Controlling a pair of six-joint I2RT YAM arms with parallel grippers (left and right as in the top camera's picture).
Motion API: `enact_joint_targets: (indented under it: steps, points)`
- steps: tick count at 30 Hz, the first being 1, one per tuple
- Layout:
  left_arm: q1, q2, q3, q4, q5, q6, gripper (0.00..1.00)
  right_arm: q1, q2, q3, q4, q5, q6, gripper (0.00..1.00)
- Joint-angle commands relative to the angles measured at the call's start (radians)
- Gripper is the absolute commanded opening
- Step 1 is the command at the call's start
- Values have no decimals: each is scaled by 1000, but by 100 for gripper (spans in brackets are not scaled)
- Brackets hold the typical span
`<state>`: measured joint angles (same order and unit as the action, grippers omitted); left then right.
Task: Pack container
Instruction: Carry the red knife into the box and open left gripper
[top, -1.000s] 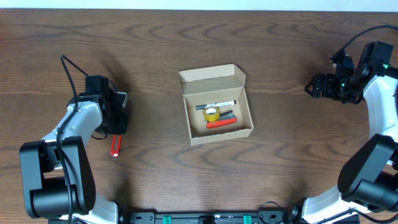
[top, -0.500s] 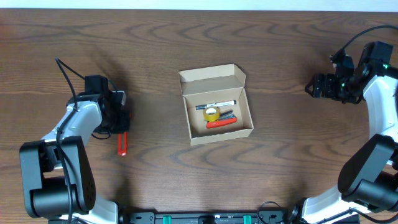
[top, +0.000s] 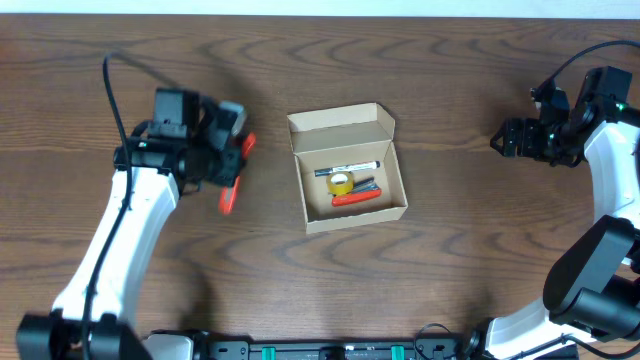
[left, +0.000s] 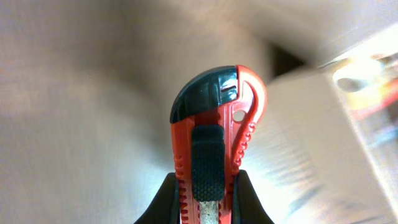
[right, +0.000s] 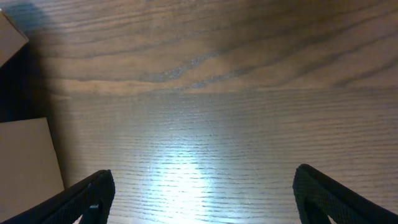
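The left claw (top: 228, 160) is seen clamped tight on a red utility knife (top: 231, 190). The knife is gripped low on its body, so that in the wrist view its dark-capped end stands clear above the fingers (left: 166, 200). It is held to the left of the cardboard box (top: 340, 124), near it but not touching. It is clear of the desk (top: 300, 60).

The box is set at the middle of the desk, with its lid flap folded back on the far side and its inside left open to view. Four things can be made out in it: a marker (top: 352, 166), a yellow roll of tape (top: 341, 183), a dark item beside it and a red item (top: 356, 198) laid along the near wall (too small to be named).

The right claw (top: 497, 143) is held spread wide — nothing is caught between its fingers (right: 93, 193). It is kept at the right side of the desk, well apart from the box, with only bare wood grain below it.
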<state>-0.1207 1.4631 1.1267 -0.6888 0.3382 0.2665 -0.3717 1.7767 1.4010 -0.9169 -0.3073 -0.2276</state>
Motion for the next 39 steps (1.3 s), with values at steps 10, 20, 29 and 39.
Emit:
enact_joint_targets:
  steps: [10, 20, 29, 39]
  points:
    - [-379, 9, 193, -17, 31, 491, 6, 7, 0, -3, 8, -15, -13, 85]
    - [-571, 154, 205, 9, -105, 681, 6, 7, 0, -3, 11, -15, -13, 85]
    - [-581, 257, 221, 51, -102, 681, 6, 7, 0, -3, 9, -14, -13, 85]
    - [-581, 265, 230, 119, -100, 668, 6, 7, 0, -3, 9, -14, -13, 85]
